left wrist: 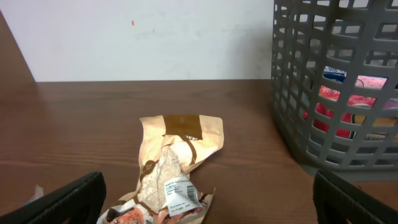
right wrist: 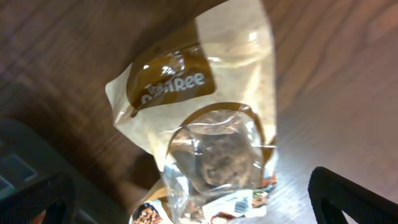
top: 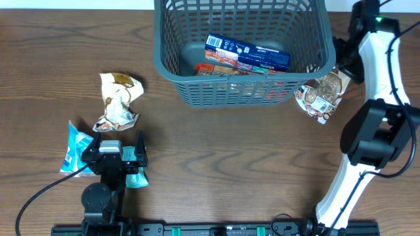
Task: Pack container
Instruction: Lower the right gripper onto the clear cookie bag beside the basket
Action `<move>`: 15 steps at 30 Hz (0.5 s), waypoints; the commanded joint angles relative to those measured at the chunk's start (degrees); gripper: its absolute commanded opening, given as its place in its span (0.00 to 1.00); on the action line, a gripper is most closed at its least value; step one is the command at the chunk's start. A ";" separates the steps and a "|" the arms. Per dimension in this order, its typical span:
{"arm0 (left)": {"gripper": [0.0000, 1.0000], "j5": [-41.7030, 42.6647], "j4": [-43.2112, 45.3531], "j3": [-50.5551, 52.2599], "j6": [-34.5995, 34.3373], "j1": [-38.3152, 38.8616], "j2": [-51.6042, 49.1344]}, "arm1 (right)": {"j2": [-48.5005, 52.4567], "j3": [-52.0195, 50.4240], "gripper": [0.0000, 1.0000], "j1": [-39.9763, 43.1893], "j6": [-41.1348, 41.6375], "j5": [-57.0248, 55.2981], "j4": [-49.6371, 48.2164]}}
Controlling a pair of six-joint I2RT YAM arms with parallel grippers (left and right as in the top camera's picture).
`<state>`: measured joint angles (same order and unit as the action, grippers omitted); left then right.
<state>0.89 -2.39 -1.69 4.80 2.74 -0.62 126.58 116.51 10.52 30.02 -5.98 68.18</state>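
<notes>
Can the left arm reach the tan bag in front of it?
Probably yes. The tan bag lies on the table just ahead of the open left gripper, with nothing between them.

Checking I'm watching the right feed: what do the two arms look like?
Left arm is all black, with a black cable at its gripper. Right arm has white links, black joints, a thin black wire and a green light.
</notes>
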 commanded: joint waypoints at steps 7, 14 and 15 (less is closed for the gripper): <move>0.99 -0.66 -1.38 1.44 0.74 0.17 0.39 | 0.37 -9.09 0.99 -3.04 -1.60 -2.03 -6.43; 0.99 -0.66 -1.38 1.44 0.74 0.17 0.39 | 0.37 -14.27 0.99 -3.02 -3.80 -1.49 -11.69; 0.99 -0.66 -1.38 1.44 0.74 0.20 0.39 | 0.37 -14.95 0.99 -3.02 -4.15 -1.29 -12.57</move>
<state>0.89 -2.39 -1.67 4.80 2.74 -0.62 125.16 105.34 7.90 27.83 -7.07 56.62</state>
